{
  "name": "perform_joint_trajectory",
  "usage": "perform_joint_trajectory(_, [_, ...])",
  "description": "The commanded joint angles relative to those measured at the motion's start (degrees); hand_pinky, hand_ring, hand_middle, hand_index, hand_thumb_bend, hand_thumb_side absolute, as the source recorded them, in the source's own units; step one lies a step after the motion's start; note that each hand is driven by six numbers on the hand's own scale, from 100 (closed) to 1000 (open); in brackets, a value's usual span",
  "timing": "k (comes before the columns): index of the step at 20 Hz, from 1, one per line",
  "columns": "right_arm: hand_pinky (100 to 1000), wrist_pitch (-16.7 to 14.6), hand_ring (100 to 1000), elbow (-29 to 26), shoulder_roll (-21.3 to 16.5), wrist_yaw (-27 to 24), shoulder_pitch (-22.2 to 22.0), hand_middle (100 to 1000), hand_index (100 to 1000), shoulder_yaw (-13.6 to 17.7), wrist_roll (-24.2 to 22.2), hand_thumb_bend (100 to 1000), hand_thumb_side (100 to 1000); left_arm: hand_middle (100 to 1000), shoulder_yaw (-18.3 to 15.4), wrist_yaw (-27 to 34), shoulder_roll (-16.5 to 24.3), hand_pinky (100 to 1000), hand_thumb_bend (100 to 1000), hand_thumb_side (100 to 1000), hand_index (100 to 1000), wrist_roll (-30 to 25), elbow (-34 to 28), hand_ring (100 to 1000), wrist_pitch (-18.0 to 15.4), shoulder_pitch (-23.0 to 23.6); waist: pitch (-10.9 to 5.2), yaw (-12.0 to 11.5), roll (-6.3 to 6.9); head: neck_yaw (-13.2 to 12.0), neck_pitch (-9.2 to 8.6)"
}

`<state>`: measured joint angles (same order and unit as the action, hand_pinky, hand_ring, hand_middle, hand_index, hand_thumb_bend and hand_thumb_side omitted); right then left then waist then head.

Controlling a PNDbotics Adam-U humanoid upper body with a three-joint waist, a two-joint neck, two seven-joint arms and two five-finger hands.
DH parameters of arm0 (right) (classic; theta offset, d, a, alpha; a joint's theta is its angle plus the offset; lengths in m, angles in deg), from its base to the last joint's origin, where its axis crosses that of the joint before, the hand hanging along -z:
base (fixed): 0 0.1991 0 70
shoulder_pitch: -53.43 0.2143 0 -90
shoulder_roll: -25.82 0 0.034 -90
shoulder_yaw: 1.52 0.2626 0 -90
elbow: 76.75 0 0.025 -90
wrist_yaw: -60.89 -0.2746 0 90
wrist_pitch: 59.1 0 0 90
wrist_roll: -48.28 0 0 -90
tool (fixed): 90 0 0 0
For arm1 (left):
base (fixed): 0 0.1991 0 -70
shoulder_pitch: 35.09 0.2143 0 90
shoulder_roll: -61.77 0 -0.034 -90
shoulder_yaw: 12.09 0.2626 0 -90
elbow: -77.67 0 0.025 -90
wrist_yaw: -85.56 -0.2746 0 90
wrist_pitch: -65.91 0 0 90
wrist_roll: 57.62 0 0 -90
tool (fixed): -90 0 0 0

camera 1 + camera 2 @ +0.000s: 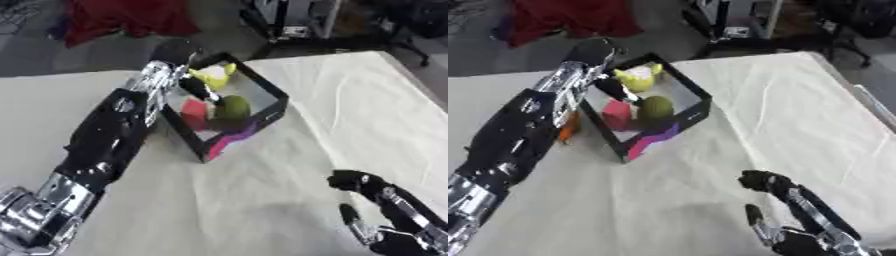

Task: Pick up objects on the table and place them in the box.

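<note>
Table (pixel 289 200) first: it's covered in a wrinkly pale cloth, and around the right hand (pixel 785 212) it looks bare. That hand is parked by the lower right corner, fingers pointing left and relaxed, holding nothing, well apart from everything else.

The left arm comes in from the lower left and reaches up to the box (pixel 262 85), a black open-top one with a pink patch on its near corner. The left hand (pixel 614 86) is over the box's left side with fingers reaching in sideways. It's mostly open, and it doesn't have hold of anything.

Inside the box, just right of those fingers: a green round thing (pixel 656 107), a red block (pixel 616 114) below the fingertips, and a yellow thing (pixel 636 78) beyond them at the far end. So I'd say the job is mostly done, three items in.

What's left, as far as I can see: a small orange thing (pixel 565 131) on the cloth, outside the box's left wall, tucked right beside the left forearm. Only the right eye view shows it. The forearm itself is kind of in the way of getting at it, and the box wall is close on its other side
</note>
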<state>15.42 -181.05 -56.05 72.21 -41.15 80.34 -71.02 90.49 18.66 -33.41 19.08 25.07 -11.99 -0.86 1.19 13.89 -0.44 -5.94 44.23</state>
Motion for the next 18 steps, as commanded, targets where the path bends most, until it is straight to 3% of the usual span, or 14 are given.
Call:
perform_joint_trajectory(1, [873, 0.08, 828, -0.44, -0.54, 0.07, 0.31, 790, 891, 0.35, 0.28, 100, 342, 780, -0.98, 3.86, 5.15, 753, 1000, 621, 876, -0.45, -4.79, 718, 0.76, -2.0, -1.3, -0.41, -0.72, 0.34, -0.11])
perform_joint_trajectory(9, [872, 0.13, 828, -0.38, -0.72, 0.38, 0.18, 790, 890, 0.66, 0.57, 100, 343, 734, -1.21, 13.24, 16.56, 745, 1000, 573, 850, -6.8, -13.74, 676, 0.9, 0.46, -1.37, -1.75, -0.42, 0.95, -0.11])
perform_joint_trajectory(14, [872, 0.13, 828, -0.35, -0.89, 0.45, 0.25, 790, 890, 0.72, 0.66, 100, 341, 723, 0.17, 20.04, 23.26, 760, 1000, 416, 837, -18.51, -17.63, 678, -1.44, 5.01, -1.32, -2.14, -0.13, 1.37, -0.11])
perform_joint_trajectory(16, [872, 0.11, 828, -0.38, -0.95, 0.47, 0.27, 790, 890, 0.72, 0.66, 100, 341, 723, 0.91, 22.38, 24.7, 764, 943, 365, 838, -23.17, -18.1, 682, -1.7, 6.35, -1.32, -2.17, -0.11, 1.4, -0.11])
perform_joint_trajectory(17, [872, 0.09, 828, -0.4, -0.99, 0.47, 0.28, 790, 890, 0.73, 0.67, 100, 341, 721, 1.5, 23.33, 25.28, 765, 869, 374, 834, -25.65, -18.03, 684, -1.75, 6.94, -1.32, -2.18, -0.11, 1.42, -0.11])
perform_joint_trajectory(18, [872, 0.09, 828, -0.41, -1.01, 0.47, 0.28, 790, 890, 0.74, 0.68, 100, 341, 721, 2.2, 23.9, 25.65, 764, 861, 369, 834, -28.0, -17.83, 684, -1.7, 7.41, -1.32, -2.2, -0.11, 1.45, -0.11])
